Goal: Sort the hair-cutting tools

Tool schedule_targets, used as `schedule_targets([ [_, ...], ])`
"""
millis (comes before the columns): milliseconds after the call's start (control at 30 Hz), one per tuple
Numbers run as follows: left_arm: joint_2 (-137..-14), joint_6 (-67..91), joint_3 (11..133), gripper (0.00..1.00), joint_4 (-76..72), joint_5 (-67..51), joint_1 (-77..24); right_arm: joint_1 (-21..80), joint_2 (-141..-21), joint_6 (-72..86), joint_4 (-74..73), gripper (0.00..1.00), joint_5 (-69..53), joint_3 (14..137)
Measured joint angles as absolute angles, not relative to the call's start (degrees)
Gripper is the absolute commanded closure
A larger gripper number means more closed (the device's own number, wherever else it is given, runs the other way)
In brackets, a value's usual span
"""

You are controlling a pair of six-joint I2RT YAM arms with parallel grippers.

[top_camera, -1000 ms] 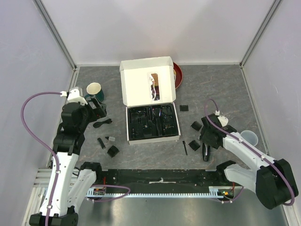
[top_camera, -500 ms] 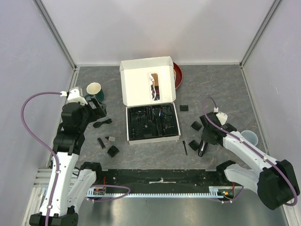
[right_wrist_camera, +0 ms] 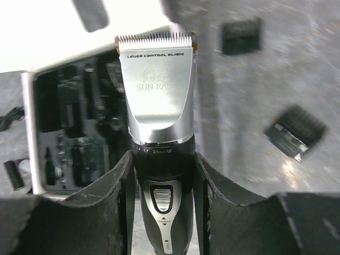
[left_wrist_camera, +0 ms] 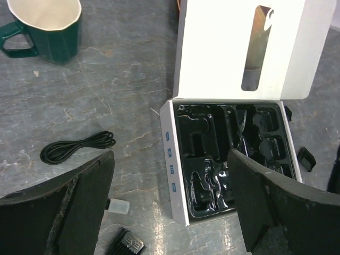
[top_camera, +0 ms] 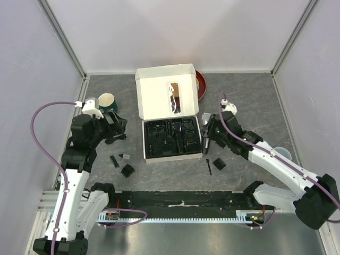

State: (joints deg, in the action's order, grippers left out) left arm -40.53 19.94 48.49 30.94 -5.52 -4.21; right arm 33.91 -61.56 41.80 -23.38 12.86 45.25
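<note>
At the 3 o'clock edge of the open box [top_camera: 144, 141], the clipper [right_wrist_camera: 159, 127] is gripped blade-forward by the right gripper [right_wrist_camera: 162, 166], while the left gripper [left_wrist_camera: 171, 159] is held wide open near the cable [left_wrist_camera: 77, 147] at 9 o'clock.

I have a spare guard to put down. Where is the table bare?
Bare: back right, between the red bowl and the wall; also the strip in front of the box. Crowded: around the cable and comb guards.

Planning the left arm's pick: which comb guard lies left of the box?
The comb guard by the table's near edge, left of the box; the other guards lie right of it.
</note>
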Motion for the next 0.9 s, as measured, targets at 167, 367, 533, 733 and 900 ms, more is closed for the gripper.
schedule_targets([
  [167,-38.11,20.21,46.13,0.04,31.00,-8.27,-4.21,43.72,-68.66,38.72,-14.09,1.00,16.05,50.15],
  [367,-35.92,20.73,43.33,0.04,31.18,-10.20,-4.21,52.60,-80.27,33.61,-5.23,1.00,22.26,56.47],
  [533,-34.96,20.84,42.63,0.04,31.94,-10.74,-4.21,54.17,-85.10,31.27,-2.20,1.00,25.65,56.73],
  [733,-33.47,20.86,41.63,0.05,33.06,-10.72,-4.21,55.11,-87.00,29.76,2.09,1.00,28.95,56.62],
  [900,-33.52,20.84,41.21,0.06,33.80,-10.52,-4.21,55.40,-88.86,29.61,4.36,1.00,31.20,56.60],
])
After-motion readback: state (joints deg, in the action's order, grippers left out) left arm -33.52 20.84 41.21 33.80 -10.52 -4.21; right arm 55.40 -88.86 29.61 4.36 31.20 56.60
